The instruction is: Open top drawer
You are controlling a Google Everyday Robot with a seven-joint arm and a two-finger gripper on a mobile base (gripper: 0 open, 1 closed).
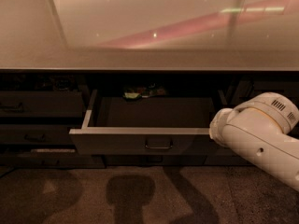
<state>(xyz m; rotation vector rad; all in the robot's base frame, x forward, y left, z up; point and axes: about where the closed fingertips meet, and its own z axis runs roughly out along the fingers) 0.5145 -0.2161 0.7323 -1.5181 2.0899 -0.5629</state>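
Note:
The top drawer [117,143] stands pulled out from under the counter. Its dark front carries a small loop handle [158,145], and pale rails run along its left side and top edge. Small green and yellow items [139,93] lie at the back of its dark floor. My white arm [254,134] reaches in from the right, its rounded end by the drawer's right front corner. The gripper is hidden behind this arm, and nothing of it shows.
A wide glossy countertop [149,55] overhangs the drawers. Shut dark drawers [37,104] stack on the left, with more dark fronts at the right behind the arm. Speckled floor [140,190] with shadows lies below.

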